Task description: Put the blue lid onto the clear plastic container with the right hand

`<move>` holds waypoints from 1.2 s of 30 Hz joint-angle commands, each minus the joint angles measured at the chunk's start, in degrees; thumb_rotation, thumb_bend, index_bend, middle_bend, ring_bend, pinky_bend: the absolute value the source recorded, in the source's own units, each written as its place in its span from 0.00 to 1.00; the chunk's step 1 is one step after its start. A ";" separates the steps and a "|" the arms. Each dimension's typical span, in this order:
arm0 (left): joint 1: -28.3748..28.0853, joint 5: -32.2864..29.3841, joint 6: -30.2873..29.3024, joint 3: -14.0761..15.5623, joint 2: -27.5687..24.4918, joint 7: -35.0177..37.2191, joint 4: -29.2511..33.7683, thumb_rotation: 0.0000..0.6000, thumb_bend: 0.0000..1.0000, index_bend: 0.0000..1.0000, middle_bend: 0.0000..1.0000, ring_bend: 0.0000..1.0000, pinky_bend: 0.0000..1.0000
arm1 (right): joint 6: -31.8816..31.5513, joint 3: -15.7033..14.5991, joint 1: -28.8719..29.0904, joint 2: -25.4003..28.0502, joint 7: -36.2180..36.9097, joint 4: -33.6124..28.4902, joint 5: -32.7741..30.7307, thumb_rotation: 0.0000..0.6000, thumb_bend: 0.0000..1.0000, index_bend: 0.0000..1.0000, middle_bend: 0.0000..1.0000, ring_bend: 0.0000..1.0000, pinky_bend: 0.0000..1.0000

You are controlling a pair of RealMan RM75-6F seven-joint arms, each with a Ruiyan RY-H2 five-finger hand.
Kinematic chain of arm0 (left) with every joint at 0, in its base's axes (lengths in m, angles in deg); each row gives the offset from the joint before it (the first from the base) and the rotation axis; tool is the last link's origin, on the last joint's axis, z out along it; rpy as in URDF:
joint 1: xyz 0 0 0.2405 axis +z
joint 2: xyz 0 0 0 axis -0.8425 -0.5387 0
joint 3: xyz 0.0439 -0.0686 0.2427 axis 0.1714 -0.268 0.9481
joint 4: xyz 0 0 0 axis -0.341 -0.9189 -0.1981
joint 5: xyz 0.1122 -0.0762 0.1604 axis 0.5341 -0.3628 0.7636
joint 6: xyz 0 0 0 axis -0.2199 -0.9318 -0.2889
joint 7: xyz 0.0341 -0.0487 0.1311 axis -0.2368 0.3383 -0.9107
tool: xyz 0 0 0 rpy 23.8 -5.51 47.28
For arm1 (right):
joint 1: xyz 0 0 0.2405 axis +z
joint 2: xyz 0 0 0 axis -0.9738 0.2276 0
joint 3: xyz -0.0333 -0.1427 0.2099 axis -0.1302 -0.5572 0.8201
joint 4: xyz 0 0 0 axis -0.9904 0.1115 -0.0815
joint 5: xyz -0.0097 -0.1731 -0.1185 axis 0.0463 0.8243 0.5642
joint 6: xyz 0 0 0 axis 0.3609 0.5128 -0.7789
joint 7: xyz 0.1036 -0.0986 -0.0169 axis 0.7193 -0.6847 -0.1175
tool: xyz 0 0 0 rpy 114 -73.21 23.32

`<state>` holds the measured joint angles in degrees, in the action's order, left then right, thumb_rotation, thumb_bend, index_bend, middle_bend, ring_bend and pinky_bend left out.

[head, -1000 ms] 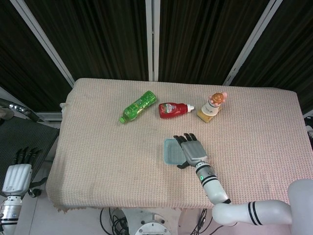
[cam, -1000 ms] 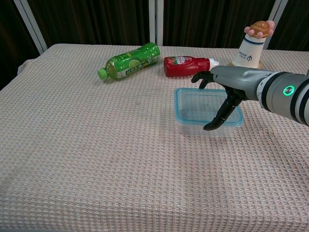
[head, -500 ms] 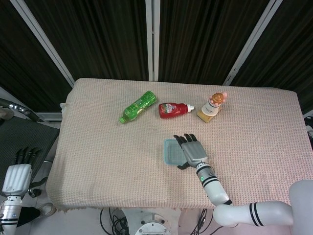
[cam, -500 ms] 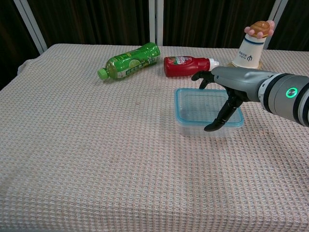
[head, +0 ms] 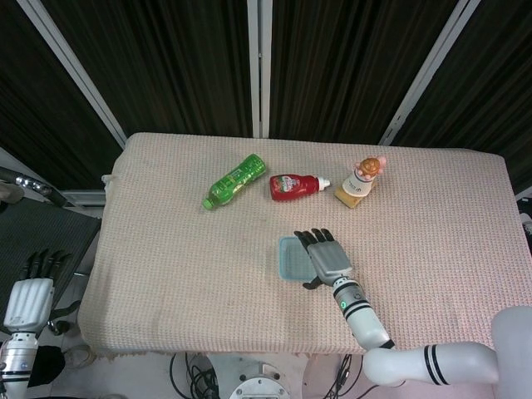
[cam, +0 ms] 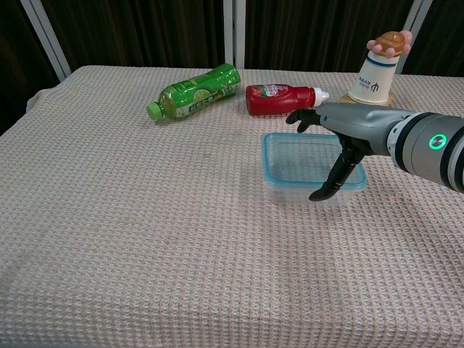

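The clear plastic container (head: 289, 258) (cam: 299, 165) stands on the table cloth right of centre, with the blue lid (cam: 274, 168) lying flat on its rim. My right hand (head: 327, 258) (cam: 353, 131) hovers palm down over the container's right half. Its fingers are spread and hold nothing, and the thumb points down beside the container's front right corner. My left hand (head: 31, 300) hangs off the table at the lower left of the head view, fingers extended and empty.
A green bottle (head: 234, 180) (cam: 194, 90) lies on its side at the back left. A red ketchup bottle (head: 296, 186) (cam: 279, 99) lies just behind the container. A paper cup with a toy on top (head: 359, 183) (cam: 380, 67) stands at the back right.
My right hand has stayed in almost the same place. The container and lid have not moved.
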<state>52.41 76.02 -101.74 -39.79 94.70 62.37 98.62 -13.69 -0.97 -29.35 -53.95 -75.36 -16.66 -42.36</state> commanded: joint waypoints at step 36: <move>0.08 0.57 -0.06 0.40 -0.33 0.12 0.27 1.00 0.00 0.16 0.10 0.00 0.03 | -2.93 1.10 3.58 0.22 -6.08 -2.53 0.00 1.00 0.12 0.23 0.28 0.00 0.00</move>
<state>52.51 76.57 -101.78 -39.39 94.38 62.51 98.87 -16.48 0.27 -25.70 -53.87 -81.26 -19.02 -42.45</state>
